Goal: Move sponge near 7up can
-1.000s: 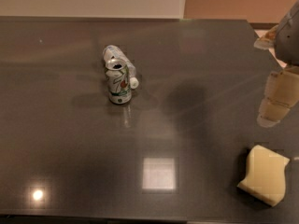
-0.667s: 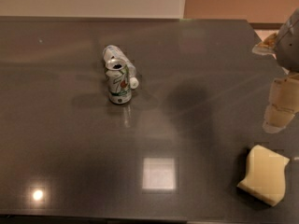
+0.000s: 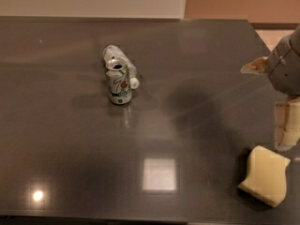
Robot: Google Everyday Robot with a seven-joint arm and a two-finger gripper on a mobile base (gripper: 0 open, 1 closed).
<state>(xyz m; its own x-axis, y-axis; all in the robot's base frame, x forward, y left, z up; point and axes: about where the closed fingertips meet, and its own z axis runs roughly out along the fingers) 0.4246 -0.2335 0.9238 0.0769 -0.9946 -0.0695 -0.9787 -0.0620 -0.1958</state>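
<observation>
The pale yellow sponge (image 3: 266, 174) lies flat on the dark table (image 3: 70, 139) near its front right corner. The 7up can (image 3: 119, 82) stands upright left of the table's middle, its dark top hole showing. My gripper (image 3: 287, 131) hangs at the right edge of the view, just above and to the right of the sponge; both pale fingers show and part of the gripper is cut off by the frame. It holds nothing that I can see.
A silvery-clear bottle with a white cap (image 3: 120, 62) lies on its side right behind the can, touching it. The table's far edge meets a pale wall. Ceiling lights reflect on the tabletop near the front.
My gripper has moved a little down toward the sponge. The sponge, can and bottle have not moved.
</observation>
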